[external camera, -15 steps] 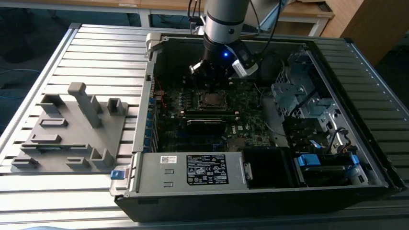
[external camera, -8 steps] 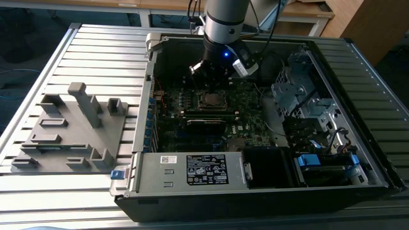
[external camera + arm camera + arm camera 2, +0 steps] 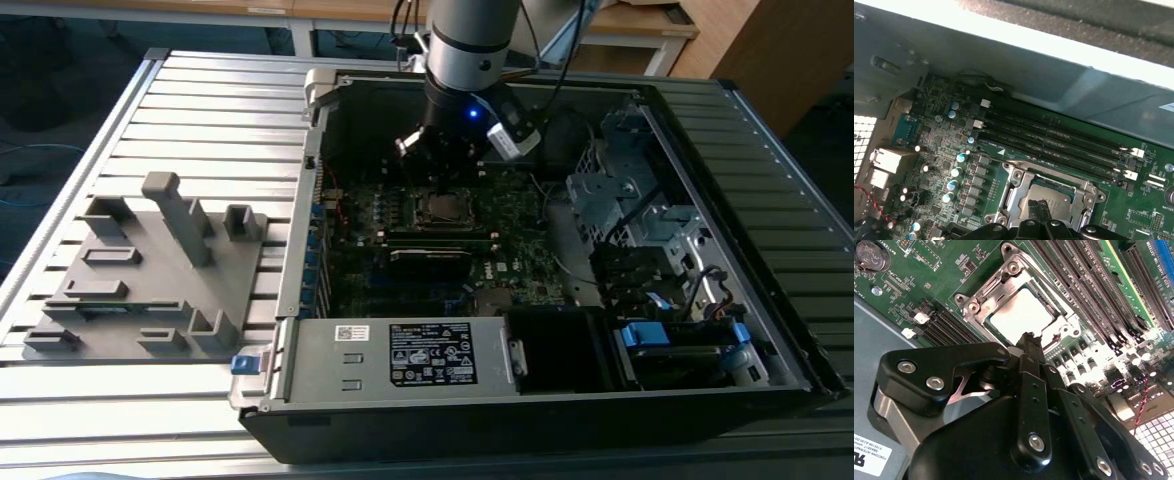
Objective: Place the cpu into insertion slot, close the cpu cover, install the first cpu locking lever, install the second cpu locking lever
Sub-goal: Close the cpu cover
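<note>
Fingertips [image 3: 1030, 343] of gripper [image 3: 1029, 336] pressed together, tips at edge of cpu cover [image 3: 990, 286]; cover lying flat around seated cpu [image 3: 1019, 315], near middle of motherboard [image 3: 514, 285].

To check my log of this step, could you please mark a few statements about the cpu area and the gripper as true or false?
1. The cpu lies seated on the motherboard. True.
2. The cpu cover stands raised on its hinge. False: it lies flat, framing the cpu.
3. The gripper is over the grey fixture. False: it is inside the computer case, close above the cpu's edge.
4. The grey fixture lies on the slatted table, on the exterior view's left of the computer case. True.
</note>
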`<move>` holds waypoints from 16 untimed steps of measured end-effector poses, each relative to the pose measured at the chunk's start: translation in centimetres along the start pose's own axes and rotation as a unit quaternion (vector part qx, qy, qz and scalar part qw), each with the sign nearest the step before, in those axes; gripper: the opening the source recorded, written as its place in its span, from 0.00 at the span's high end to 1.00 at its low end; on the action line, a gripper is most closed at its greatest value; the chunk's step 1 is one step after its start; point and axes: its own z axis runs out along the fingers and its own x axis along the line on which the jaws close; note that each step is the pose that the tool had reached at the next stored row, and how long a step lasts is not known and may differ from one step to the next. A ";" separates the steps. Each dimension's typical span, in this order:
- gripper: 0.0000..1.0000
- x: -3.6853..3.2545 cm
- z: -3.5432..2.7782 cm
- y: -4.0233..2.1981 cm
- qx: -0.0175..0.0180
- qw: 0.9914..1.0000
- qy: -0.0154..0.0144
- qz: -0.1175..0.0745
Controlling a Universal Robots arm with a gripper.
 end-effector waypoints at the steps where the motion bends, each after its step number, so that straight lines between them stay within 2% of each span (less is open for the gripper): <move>1: 0.89 0.00 0.00 0.00 0.000 1.000 0.000 -0.002; 16: 0.89 0.00 -0.01 0.00 0.001 1.000 0.001 -0.030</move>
